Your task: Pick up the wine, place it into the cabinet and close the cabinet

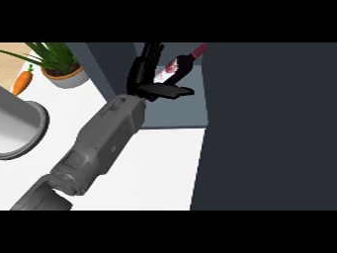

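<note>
We see the wine bottle (177, 66) in the upper middle of the frame, tilted so that its red-capped neck points toward the upper right and its dark body runs down to the lower left, with a white and red label showing on its side. It sits inside the open cabinet (178, 111), against the blue-grey interior, just left of the large dark cabinet door (273, 128) that fills the right part of the frame. One black hand (147, 74) is right beside the bottle, on its left and lower side: the fingers (145, 62) run upward along the left of the bottle's body, and the thumb (167, 91) sticks out to the right just beneath the bottle's base. We cannot tell which of the robot's hands this is, since only one grey forearm (102, 143) shows, rising from the lower left of the frame toward the upper middle. The fingers look mostly straight, and the bottle lies in the gap between fingers and thumb; whether the hand grips the bottle or merely touches it we cannot tell. On the white counter (156, 168) at the left edge lies a large grey cylinder (10, 123). In the upper left of the frame stand a potted plant (58, 64) and, just left of it, an orange carrot (22, 81).
</note>
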### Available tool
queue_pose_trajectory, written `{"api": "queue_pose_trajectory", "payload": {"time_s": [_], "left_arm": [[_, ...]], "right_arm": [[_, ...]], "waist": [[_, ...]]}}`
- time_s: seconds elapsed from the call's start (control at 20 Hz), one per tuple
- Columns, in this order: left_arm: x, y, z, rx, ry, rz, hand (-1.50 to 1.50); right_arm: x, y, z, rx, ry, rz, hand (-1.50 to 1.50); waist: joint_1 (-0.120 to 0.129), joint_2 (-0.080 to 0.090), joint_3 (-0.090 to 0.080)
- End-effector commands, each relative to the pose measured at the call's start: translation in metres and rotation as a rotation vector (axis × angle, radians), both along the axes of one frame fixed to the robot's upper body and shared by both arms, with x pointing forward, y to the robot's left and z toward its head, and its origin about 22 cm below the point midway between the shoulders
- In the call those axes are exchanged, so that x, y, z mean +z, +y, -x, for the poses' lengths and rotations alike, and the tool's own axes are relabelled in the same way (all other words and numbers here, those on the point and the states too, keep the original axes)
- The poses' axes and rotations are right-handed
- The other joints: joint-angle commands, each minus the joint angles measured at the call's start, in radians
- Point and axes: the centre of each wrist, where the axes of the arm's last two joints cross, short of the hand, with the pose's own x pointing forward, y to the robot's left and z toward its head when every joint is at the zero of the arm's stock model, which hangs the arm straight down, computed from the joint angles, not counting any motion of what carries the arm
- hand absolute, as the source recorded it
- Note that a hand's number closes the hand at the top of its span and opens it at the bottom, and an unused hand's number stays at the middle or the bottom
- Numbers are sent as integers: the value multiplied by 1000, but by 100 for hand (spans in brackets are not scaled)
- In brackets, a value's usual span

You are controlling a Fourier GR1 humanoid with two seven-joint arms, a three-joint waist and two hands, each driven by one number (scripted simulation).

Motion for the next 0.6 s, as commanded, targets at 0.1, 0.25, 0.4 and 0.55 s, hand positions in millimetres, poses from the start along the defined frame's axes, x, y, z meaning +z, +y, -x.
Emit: {"api": "queue_pose_trajectory", "payload": {"time_s": [0.1, 0.25, 0.4, 0.55], "left_arm": [[16, -20, 8, -34, -57, -21, -150], [33, -27, 15, -97, -68, -19, -150], [42, -49, 33, -114, -94, -12, -150], [49, -66, 60, -144, -70, 13, -150]], "right_arm": [[-1, 2, 12, -14, 1, -5, -150], [-3, -10, 24, -39, -7, -8, -150], [-7, -7, 31, -37, -7, 21, -150], [2, -6, 27, -28, -14, 0, -150]], "waist": [[40, -17, 4], [53, -27, 5], [50, -27, 5], [40, -27, 5]]}}
